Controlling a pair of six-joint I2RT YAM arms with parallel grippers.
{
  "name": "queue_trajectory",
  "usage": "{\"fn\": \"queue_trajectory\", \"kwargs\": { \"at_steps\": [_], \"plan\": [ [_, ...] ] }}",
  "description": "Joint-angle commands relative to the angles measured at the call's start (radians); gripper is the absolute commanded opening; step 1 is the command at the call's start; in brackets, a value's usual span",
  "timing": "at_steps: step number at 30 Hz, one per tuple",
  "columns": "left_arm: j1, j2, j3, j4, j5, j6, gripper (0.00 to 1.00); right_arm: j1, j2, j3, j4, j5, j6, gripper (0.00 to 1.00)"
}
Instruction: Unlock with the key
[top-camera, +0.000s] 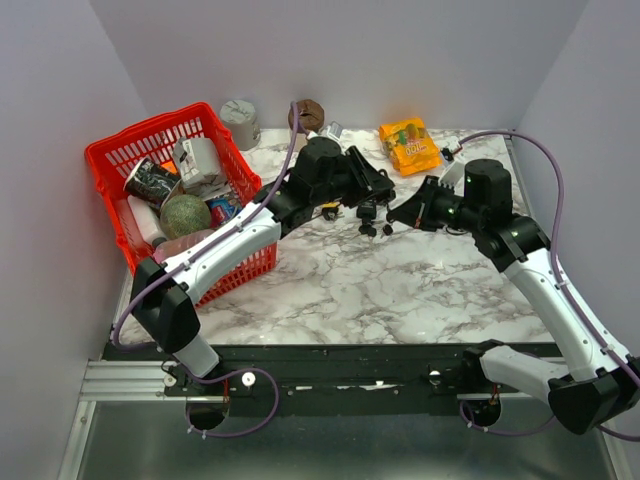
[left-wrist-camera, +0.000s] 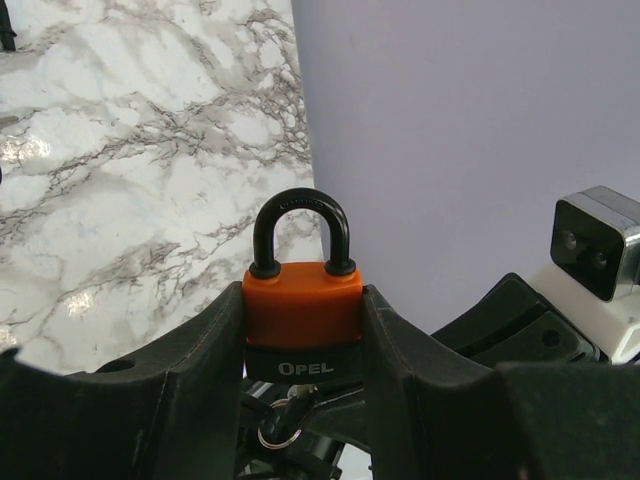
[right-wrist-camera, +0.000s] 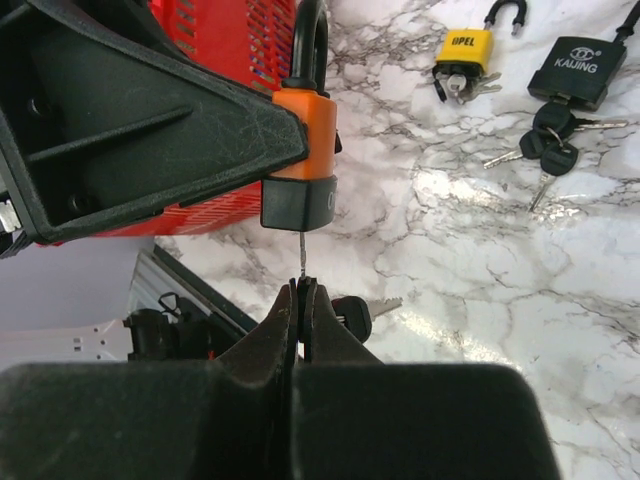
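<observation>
Left tool (left-wrist-camera: 303, 335) is clenched on the flat sides of an orange padlock (right-wrist-camera: 310, 140). It holds the lock off the desk (top-camera: 400, 290), to the right of the red basket (top-camera: 160, 122), with the shackle seated in the body. Right tool (right-wrist-camera: 302, 290) is pinched tight on the key (right-wrist-camera: 302, 255), whose thin blade runs straight up into the lock's black base. A spare key (right-wrist-camera: 355, 312) dangles just beside it. Farther from the basket, a yellow padlock (right-wrist-camera: 465, 50) and a black padlock (right-wrist-camera: 575, 65) lie on the desk with their keys. I'd judge the orange lock dense and rigid with a smooth cover, so a grip across the body suits it. The key looks light and thin, liable to slip or bend. It's best held by its head and twisted squarely about the blade.
</observation>
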Motion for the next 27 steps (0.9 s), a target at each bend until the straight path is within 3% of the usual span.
{"fn": "queue_trajectory", "kwargs": {
  "at_steps": [1, 27],
  "plan": [
    [-0.049, 0.011, 0.042, -0.064, 0.119, 0.015, 0.0, -0.002, 0.007, 0.021, 0.184, 0.197, -0.013, 0.01],
    [-0.066, 0.006, 0.034, -0.017, 0.154, 0.035, 0.0, -0.003, 0.041, 0.043, 0.331, 0.229, 0.02, 0.01]
  ]
}}
